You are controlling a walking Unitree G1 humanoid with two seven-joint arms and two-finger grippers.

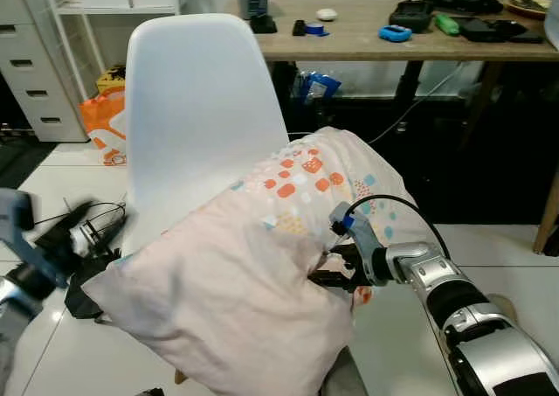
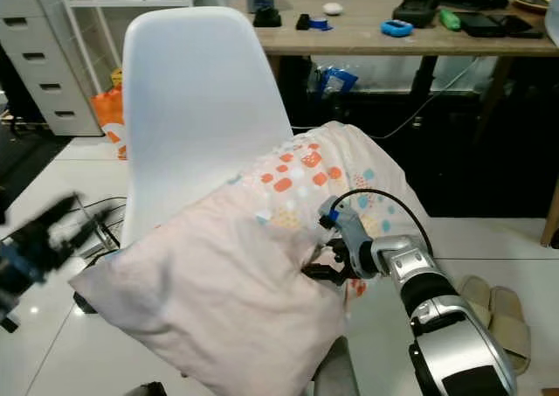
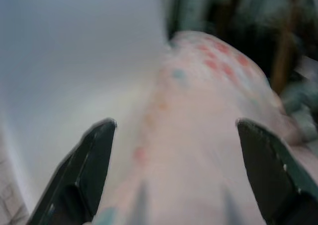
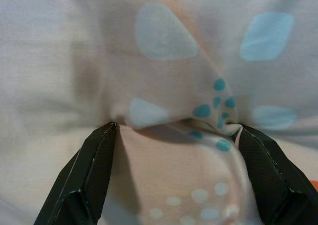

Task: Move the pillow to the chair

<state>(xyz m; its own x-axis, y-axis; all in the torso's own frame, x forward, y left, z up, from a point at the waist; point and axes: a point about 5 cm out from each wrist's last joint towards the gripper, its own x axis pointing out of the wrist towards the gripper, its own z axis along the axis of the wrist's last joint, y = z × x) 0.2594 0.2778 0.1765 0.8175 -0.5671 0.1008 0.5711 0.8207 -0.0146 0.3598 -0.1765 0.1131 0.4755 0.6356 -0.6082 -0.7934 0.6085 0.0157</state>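
Note:
A pale pink pillow with orange and teal patches lies across the seat of the white chair, its patterned end sticking out past the chair's right side. My right gripper is pressed into the pillow's right side. It is open, and in the right wrist view a fold of the pillow bulges between its spread fingers. My left gripper is blurred and hangs off the pillow's left edge, apart from it. It is open, facing the pillow and chair back.
A wooden desk with small gadgets stands behind the chair, dark space beneath it. A white drawer unit and an orange bag are at the back left. Cables lie on the floor at left, slippers at right.

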